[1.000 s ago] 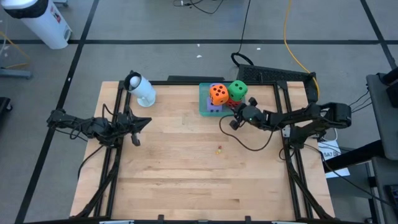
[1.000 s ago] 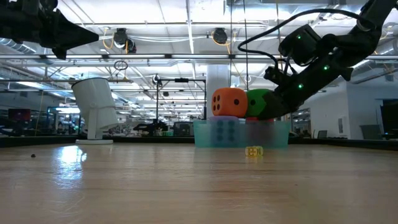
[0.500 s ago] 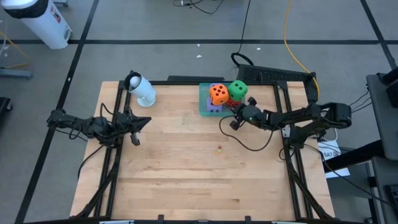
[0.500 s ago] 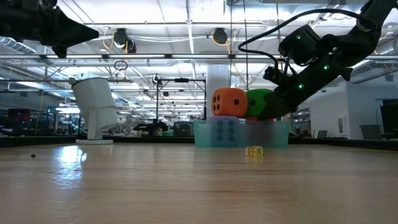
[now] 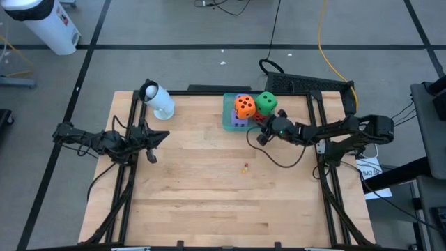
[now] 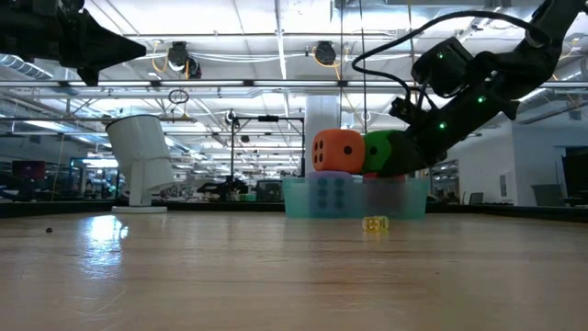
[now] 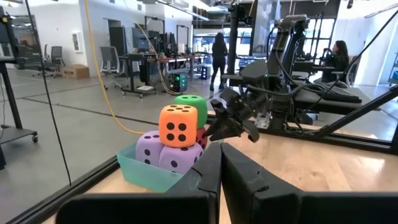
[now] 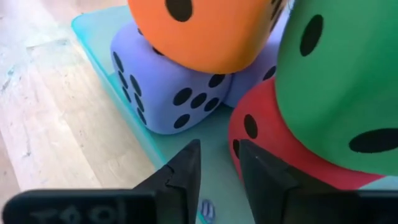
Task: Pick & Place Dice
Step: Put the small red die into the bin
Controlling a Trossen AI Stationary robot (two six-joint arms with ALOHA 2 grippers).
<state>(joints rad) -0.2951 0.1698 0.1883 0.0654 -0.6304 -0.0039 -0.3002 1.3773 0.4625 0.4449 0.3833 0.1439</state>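
White cylinder (image 5: 157, 100) far from tray (image 5: 228, 120).

Two dark, slender, jointed arms. Black cable looping off the right arm (image 5: 327, 131), green indicator lights glowing along its wrist. Matte black wedge-shaped fingers (image 8: 186, 171). Left arm (image 5: 104, 141) equally black.

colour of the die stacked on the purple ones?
Orange die with dark pips; left wrist view shows it best.
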